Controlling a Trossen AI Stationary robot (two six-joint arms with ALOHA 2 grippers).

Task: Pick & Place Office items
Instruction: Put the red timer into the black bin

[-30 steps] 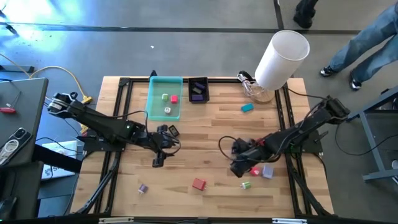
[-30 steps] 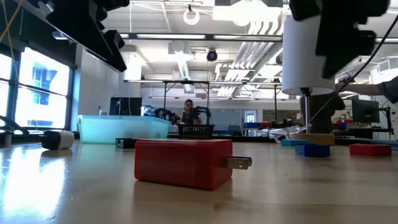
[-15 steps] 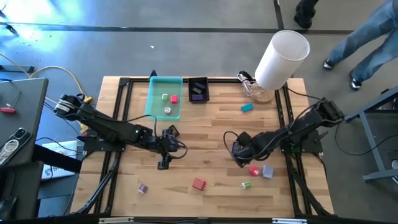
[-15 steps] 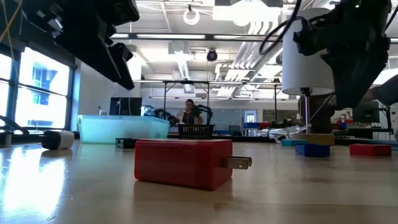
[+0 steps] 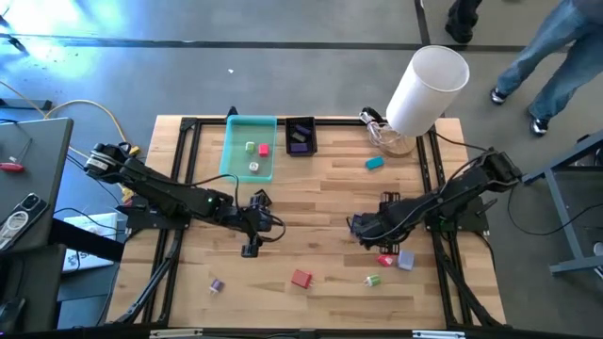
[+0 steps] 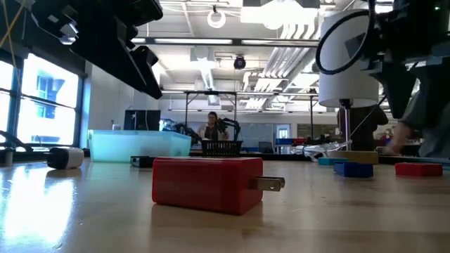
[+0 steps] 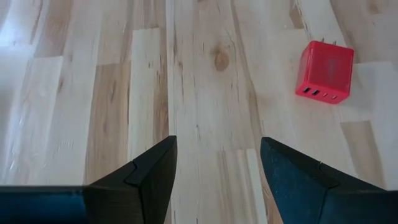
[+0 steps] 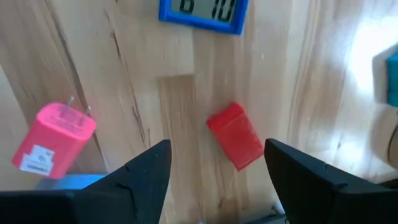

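Small office items lie scattered on the wooden table. A red plug-in block lies near the front edge and shows in the left wrist view. My left gripper hovers open left of centre, slanting down over bare wood. My right gripper hangs open, pointing steeply down right of centre. Under it lie a pink plug-in block, a small red block and a blue piece with a display, none between the fingers.
A teal tray holding three small pieces and a black basket stand at the far edge, beside a tall white cylinder. A teal piece, a green piece, a lavender block and a small greyish piece lie loose.
My right gripper has rolled about its wrist and tipped to point much more steeply down, shifting a little toward the far edge. My left gripper has sunk a little and reached slightly farther toward the table's middle. Both stay open; nothing on the table has moved.
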